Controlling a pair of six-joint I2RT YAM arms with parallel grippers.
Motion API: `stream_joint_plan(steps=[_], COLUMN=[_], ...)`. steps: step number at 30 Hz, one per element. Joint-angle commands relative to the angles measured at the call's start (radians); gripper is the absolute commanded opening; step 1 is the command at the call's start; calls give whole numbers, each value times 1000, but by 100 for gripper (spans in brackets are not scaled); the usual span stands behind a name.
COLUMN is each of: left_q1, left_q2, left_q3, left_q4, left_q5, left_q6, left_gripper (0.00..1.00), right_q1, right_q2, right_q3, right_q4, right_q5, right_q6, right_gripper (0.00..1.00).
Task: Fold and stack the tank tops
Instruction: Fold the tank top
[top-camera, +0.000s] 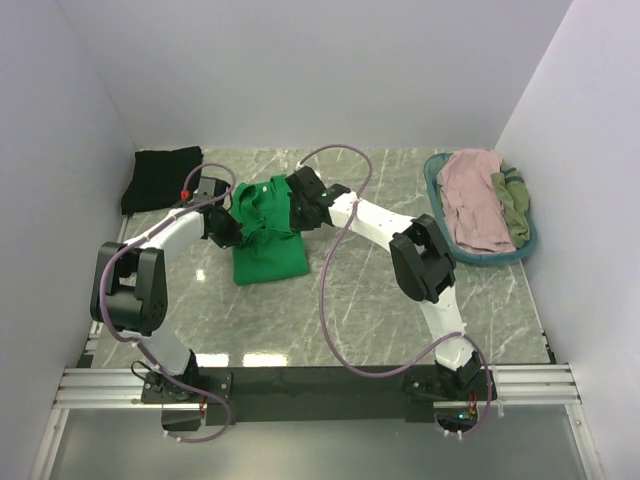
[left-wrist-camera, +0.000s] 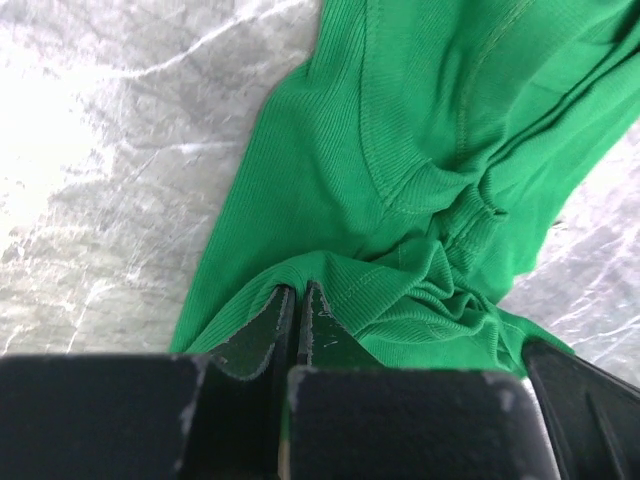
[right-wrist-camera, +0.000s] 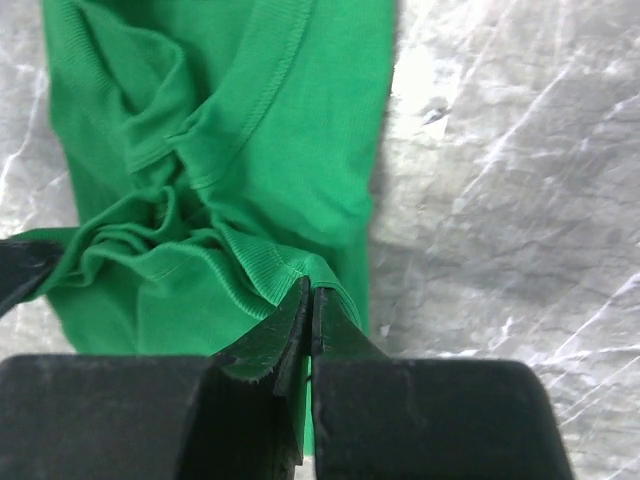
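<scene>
Both grippers clamped on the green tank top (top-camera: 268, 240), one at each side of its middle.
On the table (top-camera: 400, 290), it lies between the left gripper (left-wrist-camera: 298, 300) and right gripper (right-wrist-camera: 310, 295), long axis running back toward the bases, and neither arm is nearer. Each set of jaws is closed tight on a fold of it (cloth bunched between the grips). We cannot tell whether strap or hem is pinched. The overhead view hides both pinch points.

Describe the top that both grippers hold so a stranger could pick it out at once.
On the marbled table, look at the middle. The green tank top lies bunched there, left gripper and right gripper shut on it. It alone is bright green; the black top lies far left.
</scene>
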Motion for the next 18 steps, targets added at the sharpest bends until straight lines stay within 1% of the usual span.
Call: stream_joint_plan(steps=[1,2,4,5,6,7,8,9,10,11,13,15,17,18], left_q1=[28,33,46,51,60,65,74,80,85,94,100,111,111,111], left_q2=[-3,3,11,17,18,17,15,14,9,-11,-38,-72,-113,-124], left_q3=[44,48,60,65,64,57,50,47,36,33,36,65,73,74], left_q4=[61,67,72,82,95,114,145,157,174,206,228,199,171,127], left_q5=[31,31,52,56,59,77,79,79,100,102,111,103,73,69], left_q6=[18,21,27,30,27,29,29,26,27,27,44,73,91,99], left_gripper=[1,1,1,2,15,24,46,53,56,66,80,82,82,81], right_q1=[-19,-30,-39,-42,-50,-53,-56,-61,-62,-62,-62,-61,-62,-62], right_q2=[15,18,18,18,16,16,13,9,3,-17,-46,-94,-143,-160], right_q3=[45,46,43,42,40,40,40,35,32,26,-1,-39,-72,-108], right_q4=[21,24,47,58,70,93,106,121,144,155,176,182,185,184], right_q5=[16,13,2,-1,-13,-16,-19,-30,-28,-22,8,42,57,61], right_q6=[-16,-16,-16,-17,-19,-26,-28,-32,-39,-42,-57,-68,-69,-69], right_gripper=[0,2,11,24,31,36,43,45,46,49,51,51,51,51])
